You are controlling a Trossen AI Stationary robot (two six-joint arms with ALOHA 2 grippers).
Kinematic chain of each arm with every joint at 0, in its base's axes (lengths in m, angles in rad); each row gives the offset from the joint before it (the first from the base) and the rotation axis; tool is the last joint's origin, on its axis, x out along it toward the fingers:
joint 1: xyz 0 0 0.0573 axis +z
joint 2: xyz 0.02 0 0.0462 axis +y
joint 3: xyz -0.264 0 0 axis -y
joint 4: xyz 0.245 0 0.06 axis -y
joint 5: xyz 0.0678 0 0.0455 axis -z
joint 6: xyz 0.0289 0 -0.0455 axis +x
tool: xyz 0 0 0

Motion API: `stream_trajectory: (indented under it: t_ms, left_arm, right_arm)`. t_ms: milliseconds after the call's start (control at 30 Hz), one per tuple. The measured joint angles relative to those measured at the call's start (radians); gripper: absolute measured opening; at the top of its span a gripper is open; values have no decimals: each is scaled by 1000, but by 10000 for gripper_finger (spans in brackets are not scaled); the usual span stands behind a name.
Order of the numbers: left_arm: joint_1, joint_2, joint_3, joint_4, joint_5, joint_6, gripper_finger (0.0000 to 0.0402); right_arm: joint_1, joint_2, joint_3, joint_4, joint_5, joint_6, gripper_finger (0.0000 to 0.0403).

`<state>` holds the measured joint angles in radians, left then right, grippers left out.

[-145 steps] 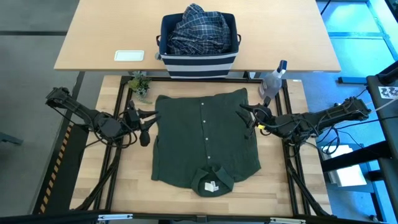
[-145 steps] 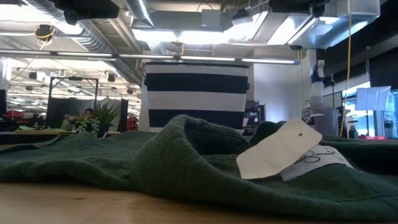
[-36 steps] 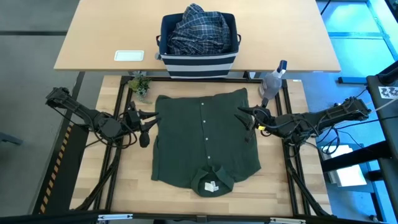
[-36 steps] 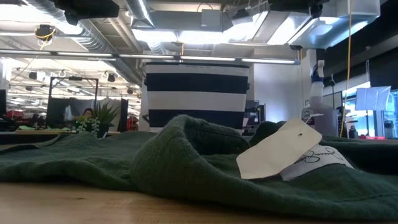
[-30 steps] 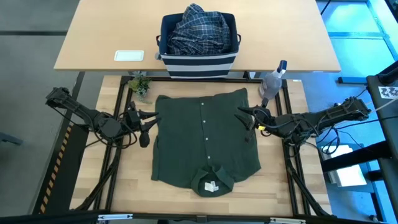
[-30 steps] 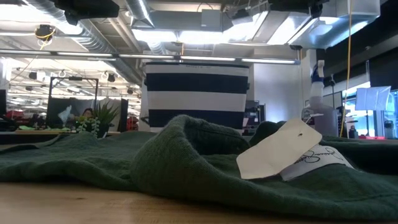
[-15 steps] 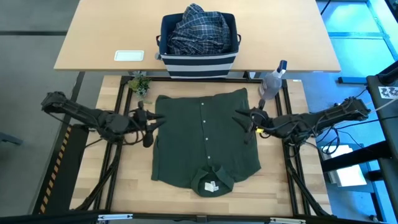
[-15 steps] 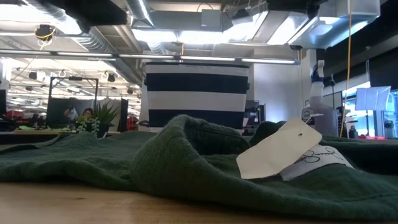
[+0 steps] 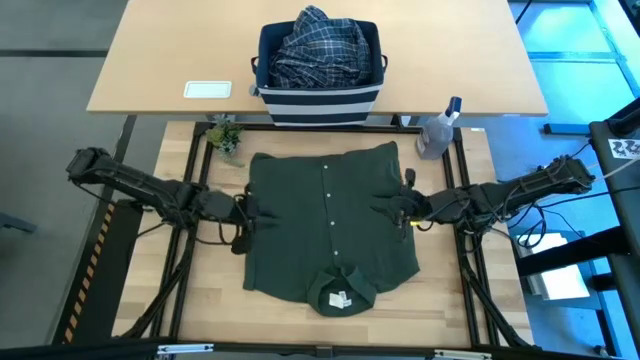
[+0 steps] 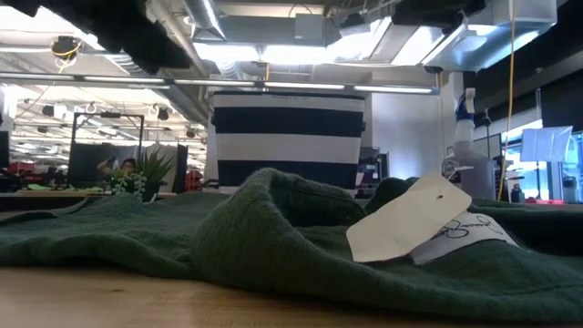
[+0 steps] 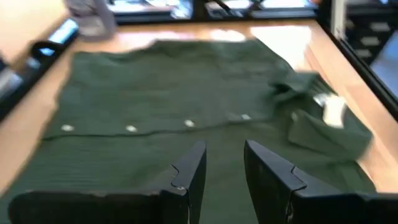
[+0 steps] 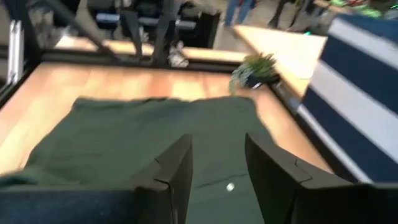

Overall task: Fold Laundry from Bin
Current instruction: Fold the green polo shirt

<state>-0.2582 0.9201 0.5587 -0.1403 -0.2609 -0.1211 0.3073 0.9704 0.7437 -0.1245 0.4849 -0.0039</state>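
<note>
We have the dark olive-green button-front shirt [image 9: 330, 220] spread flat on the pale wooden table [image 9: 210, 290], collar nearest us with a white paper tag [image 10: 414, 219] on it, while the blue-and-white plaid shirt [image 9: 320, 45] sits heaped in the navy fabric bin with white stripes [image 9: 320, 100] on the far table. Our left gripper [image 9: 246, 213] hangs over the shirt's left edge and our right gripper [image 9: 398, 210] over its right edge; on both, the 2 fingers stand apart with nothing between them. We judge the cloth light, limp and prone to bunching, so we would pinch the side hems with 1 gripper each, low against the wood.
</note>
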Motion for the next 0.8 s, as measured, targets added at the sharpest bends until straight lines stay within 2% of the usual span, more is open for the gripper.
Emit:
stream_trajectory:
  t_ms: [200,367,633,800]
  left_arm:
    - [-85,75,0,-5,20,-2,103]
    - [-160,154,0,-9,24,-39,103]
    - [-241,289,0,6,77,-87,103]
    - [-267,349,5,33,100,-134,103]
  right_arm:
    - [2,62,0,-50,-115,11,147]
    - [2,123,0,-94,-147,50,147]
    - [2,181,0,-142,-306,83,147]
    - [2,181,0,-186,-326,86,147]
